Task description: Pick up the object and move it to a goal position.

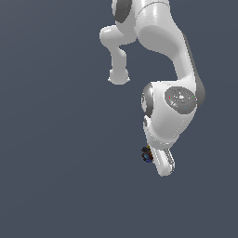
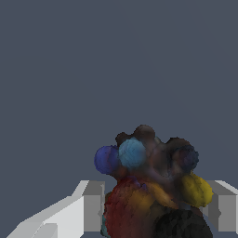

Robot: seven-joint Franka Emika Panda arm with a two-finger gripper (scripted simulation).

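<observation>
The object (image 2: pixel 151 186) fills the lower middle of the wrist view: a dark, lumpy cluster with blue, red and yellow bulges. It sits between the two white fingers (image 2: pixel 93 204) of my gripper (image 2: pixel 155 207), which press against its sides. In the exterior view the object (image 1: pixel 147 154) is a tiny dark speck at the tip of the white gripper (image 1: pixel 153 158), on the side toward the exterior view's left. The gripper is shut on the object.
The white arm (image 1: pixel 162 56) reaches down from the top of the exterior view. Behind everything is a plain blue-grey backdrop (image 1: pixel 56 139) with nothing else on it.
</observation>
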